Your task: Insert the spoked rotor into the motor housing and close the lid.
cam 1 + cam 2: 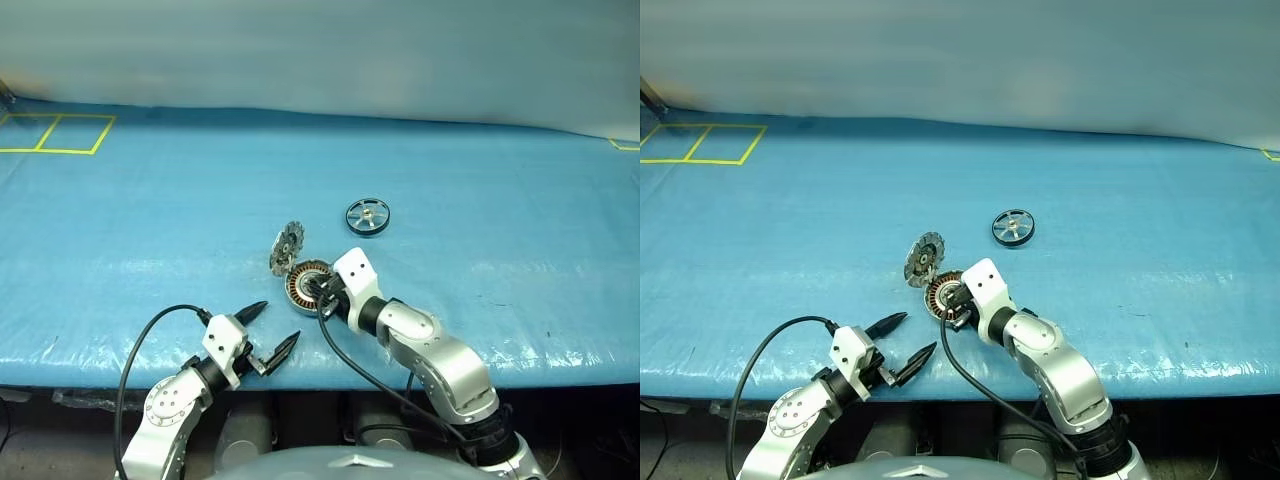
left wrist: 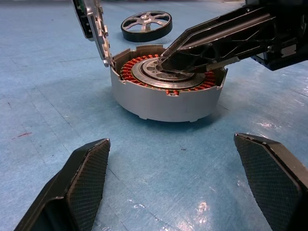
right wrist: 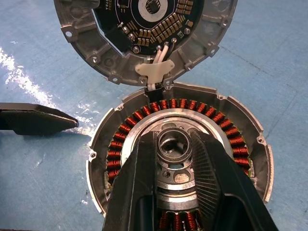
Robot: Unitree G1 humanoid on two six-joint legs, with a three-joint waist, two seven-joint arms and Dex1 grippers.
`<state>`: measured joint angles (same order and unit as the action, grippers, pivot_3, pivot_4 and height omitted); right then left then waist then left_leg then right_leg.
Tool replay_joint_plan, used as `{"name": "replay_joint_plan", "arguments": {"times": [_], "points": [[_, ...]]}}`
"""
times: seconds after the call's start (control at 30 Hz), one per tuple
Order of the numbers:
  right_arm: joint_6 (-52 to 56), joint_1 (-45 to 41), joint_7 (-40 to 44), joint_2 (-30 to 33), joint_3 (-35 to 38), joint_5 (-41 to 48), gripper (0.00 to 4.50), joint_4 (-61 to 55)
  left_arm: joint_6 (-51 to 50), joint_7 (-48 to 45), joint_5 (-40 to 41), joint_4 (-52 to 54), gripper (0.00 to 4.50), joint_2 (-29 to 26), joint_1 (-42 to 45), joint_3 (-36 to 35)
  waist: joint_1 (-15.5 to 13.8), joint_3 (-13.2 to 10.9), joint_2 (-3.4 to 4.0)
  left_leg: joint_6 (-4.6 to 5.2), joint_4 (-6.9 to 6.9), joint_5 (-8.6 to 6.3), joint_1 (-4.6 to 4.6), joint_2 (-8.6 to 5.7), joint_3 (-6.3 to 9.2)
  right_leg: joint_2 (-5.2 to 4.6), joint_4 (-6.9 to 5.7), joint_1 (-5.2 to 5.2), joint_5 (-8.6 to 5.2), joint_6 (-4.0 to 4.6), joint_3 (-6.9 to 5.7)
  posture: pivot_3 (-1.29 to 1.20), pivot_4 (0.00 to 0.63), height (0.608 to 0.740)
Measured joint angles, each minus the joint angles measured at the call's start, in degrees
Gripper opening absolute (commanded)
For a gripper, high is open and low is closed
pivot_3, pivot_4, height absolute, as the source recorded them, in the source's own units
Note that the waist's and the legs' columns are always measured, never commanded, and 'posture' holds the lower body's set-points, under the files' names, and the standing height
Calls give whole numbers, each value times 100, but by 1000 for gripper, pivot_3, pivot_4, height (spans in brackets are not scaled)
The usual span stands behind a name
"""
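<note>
Blue table cover (image 1: 150, 210), yellow tape squares (image 1: 55, 134), no readable writing

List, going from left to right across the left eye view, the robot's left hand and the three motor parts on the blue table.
Left hand → lid → motor housing → spoked rotor.

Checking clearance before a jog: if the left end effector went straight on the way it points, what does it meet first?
Likely the motor housing: the left end effector stands open, aimed at its grey side wall, with bare blue table between. Depth is unclear.
</note>
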<state>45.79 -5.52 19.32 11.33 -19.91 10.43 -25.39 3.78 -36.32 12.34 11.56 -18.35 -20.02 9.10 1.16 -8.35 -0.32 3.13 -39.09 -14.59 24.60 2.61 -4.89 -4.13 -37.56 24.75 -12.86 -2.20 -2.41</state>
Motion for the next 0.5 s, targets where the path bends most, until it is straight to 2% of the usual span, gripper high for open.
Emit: {"name": "replay_joint_plan", "arguments": {"times": [0.17,0.2,0.37,0.43,0.5], "points": [[-37,-14,25,-2,1,-1,656,39,-47,6,2,9,4500,0,-2,1,0,0,0,0,0,0,0,0,0,0,0,0,0,0,0,0,150,740],[-44,-14,27,-2,0,-2,1367,41,-56,6,2,9,4500,0,-2,2,1,0,0,0,0,0,0,0,0,0,0,0,0,0,0,0,150,740],[9,-4,32,39,15,24,2855,-26,-62,17,2,15,4500,4,-2,8,-3,0,0,0,0,0,1,-1,1,-3,1,0,0,0,-1,0,150,740],[152,36,34,98,92,113,2777,-203,-63,30,2,18,4500,5,-4,12,-7,-1,0,0,0,-1,6,-1,1,-4,3,1,0,0,-2,0,150,740],[326,40,22,89,275,244,2375,-427,-65,40,2,18,4500,6,-2,13,-9,-1,0,0,1,-1,7,-1,3,-4,3,2,1,1,-2,0,150,740]]}}
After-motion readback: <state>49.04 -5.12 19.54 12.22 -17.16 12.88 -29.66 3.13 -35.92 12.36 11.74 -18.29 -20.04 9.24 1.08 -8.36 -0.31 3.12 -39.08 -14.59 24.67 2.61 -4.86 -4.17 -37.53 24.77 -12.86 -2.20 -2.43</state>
